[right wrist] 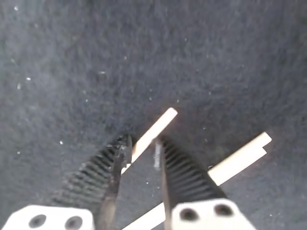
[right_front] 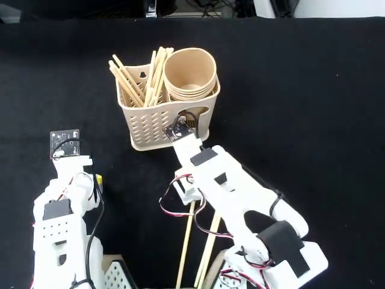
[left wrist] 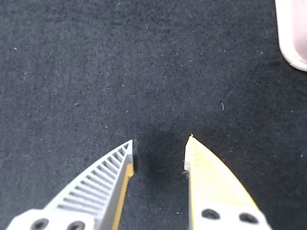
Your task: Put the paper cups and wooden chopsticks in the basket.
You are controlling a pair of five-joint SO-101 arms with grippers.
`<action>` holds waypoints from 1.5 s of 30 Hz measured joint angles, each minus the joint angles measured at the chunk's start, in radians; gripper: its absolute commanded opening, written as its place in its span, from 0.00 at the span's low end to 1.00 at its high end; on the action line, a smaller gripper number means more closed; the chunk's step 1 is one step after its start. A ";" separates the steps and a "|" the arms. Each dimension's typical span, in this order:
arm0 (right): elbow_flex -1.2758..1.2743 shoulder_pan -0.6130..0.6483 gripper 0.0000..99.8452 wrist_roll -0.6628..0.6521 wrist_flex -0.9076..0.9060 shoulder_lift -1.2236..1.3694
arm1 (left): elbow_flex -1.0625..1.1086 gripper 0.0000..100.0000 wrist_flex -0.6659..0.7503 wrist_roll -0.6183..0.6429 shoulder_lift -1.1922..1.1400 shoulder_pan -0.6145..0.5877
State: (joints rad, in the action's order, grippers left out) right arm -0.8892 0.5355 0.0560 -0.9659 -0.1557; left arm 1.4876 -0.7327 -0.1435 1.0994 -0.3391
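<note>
Pale, square-cut wooden chopsticks (right wrist: 158,127) lay on the black, felt-like tabletop (right_front: 313,90), one between the slightly parted fingers of the right tool (right wrist: 142,143). More stood in the perforated cream basket (right_front: 150,129) beside stacked tan paper cups (right_front: 189,72). The left tool (left wrist: 160,148) hung spread.

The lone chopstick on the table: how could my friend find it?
Start at the basket on the black table, then look under the right arm beside it. There, the lone chopstick sits inside the right tool, apart from the side-by-side pair.
</note>
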 measured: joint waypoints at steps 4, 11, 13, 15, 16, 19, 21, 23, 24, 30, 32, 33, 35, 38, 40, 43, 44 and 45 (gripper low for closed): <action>0.011 0.003 0.01 0.000 0.005 0.002 | 0.000 0.19 0.000 0.000 0.000 0.000; 0.011 0.008 0.01 -0.002 0.011 -0.043 | 0.000 0.19 0.000 0.000 0.000 0.000; 0.011 0.008 0.01 -0.002 -0.008 -0.117 | 0.000 0.19 0.000 0.000 0.000 0.000; 0.000 0.008 0.01 -0.002 -0.035 -0.210 | 0.000 0.19 0.000 0.000 0.000 0.000; -0.011 0.008 0.01 -0.002 -0.049 -0.264 | 0.000 0.19 0.000 0.000 0.000 0.000; -0.058 0.011 0.01 -0.002 -0.069 -0.433 | 0.000 0.19 0.000 0.000 0.000 0.000; -0.089 0.012 0.01 -0.026 -0.075 -0.525 | 0.000 0.19 0.000 0.000 0.000 0.000; -0.097 0.014 0.01 -0.044 -0.089 -0.598 | 0.000 0.19 0.000 0.000 0.000 0.000; -0.097 0.006 0.01 -0.051 -0.100 -0.632 | 0.000 0.19 0.000 0.000 0.000 0.000; 0.003 -0.075 0.01 -0.100 -0.230 -0.767 | 0.000 0.19 0.000 0.000 0.000 0.000; 0.087 -0.080 0.01 -0.118 -0.298 -0.786 | 0.000 0.19 0.000 0.000 0.000 0.000; 0.135 -0.081 0.01 -0.118 -0.334 -0.790 | 0.000 0.19 0.000 0.000 0.000 0.000; 0.232 -0.084 0.01 -0.118 -0.396 -0.792 | 0.000 0.19 0.000 0.000 0.000 0.000; 0.377 -0.084 0.01 -0.124 -0.456 -0.792 | 0.000 0.19 0.000 0.000 0.000 0.000; 0.470 -0.084 0.01 -0.124 -0.473 -0.795 | 0.000 0.19 0.000 0.000 0.000 0.000; 0.595 -0.084 0.01 -0.124 -0.473 -0.801 | 0.000 0.19 0.000 0.000 0.000 0.000; 0.628 -0.084 0.01 -0.124 -0.465 -0.802 | 0.000 0.19 0.000 0.000 0.000 0.000; 0.655 -0.084 0.01 -0.123 -0.445 -0.802 | 0.000 0.19 0.000 0.000 0.000 0.000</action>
State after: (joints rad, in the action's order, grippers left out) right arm -0.2340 0.4511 -0.0667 -1.4108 -0.9582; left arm 1.4876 -0.7327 -0.1435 1.0994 -0.3391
